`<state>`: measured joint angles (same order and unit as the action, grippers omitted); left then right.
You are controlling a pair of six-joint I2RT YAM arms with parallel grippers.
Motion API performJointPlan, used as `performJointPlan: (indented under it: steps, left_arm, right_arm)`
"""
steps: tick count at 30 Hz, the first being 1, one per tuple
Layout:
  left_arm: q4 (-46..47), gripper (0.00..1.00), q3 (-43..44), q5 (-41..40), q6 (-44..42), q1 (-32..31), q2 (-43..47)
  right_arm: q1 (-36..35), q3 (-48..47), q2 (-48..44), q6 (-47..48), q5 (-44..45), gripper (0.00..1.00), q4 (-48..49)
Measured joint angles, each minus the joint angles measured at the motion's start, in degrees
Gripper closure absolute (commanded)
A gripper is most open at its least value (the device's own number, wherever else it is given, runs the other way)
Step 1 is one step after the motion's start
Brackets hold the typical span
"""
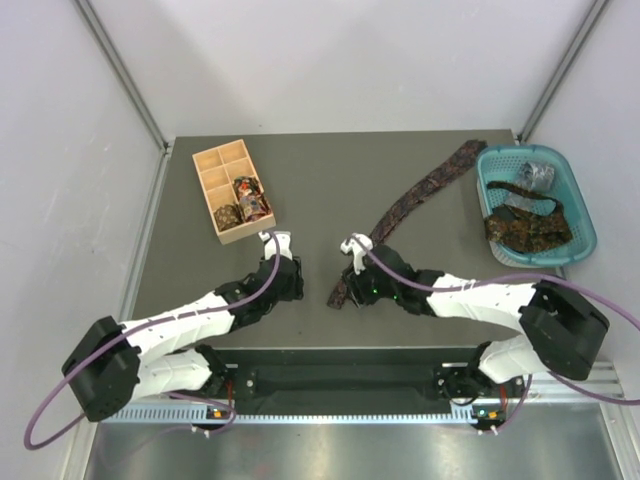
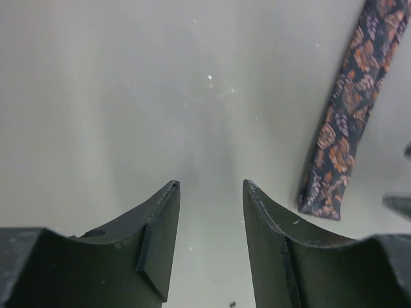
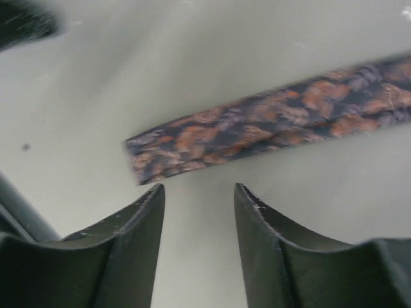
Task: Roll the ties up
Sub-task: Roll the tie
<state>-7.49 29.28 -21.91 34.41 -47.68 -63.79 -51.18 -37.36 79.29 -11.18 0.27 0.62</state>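
A long maroon-brown paisley tie [image 1: 415, 200] lies flat and diagonal on the table, from near the basket down to its narrow end by my right gripper. That narrow end shows in the right wrist view [image 3: 212, 138], just beyond the open, empty right gripper [image 3: 199, 189]. The same tie shows at the right of the left wrist view [image 2: 347, 115]. My left gripper [image 2: 210, 186] is open and empty over bare table, left of the tie's end. Three rolled ties [image 1: 246, 200] sit in the wooden box. Further ties [image 1: 525, 225] lie in the teal basket.
The tan wooden compartment box [image 1: 212, 165] stands at the back left. The teal plastic basket [image 1: 575, 190] stands at the right edge. Both arms reach in from the near edge toward the table's middle [image 1: 310, 200].
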Motion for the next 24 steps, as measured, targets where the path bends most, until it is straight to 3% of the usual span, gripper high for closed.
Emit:
performJointPlan:
  steps: [9,14,24]
  left_arm:
    - [2.19,0.53,-2.99,0.24,-0.66,2.1,2.71]
    - [3.69,0.53,-5.6,1.09,-0.24,2.16,8.04]
    - [4.96,0.53,-5.6,3.74,-0.37,2.16,8.2]
  right_arm:
    - [-10.88,0.55,-0.79,6.08,4.52,0.56,6.36]
    - [-13.77,0.44,3.32,9.42,6.6,0.59,6.99]
    - [-15.96,-3.91,10.95,13.79,13.18,0.58,5.27]
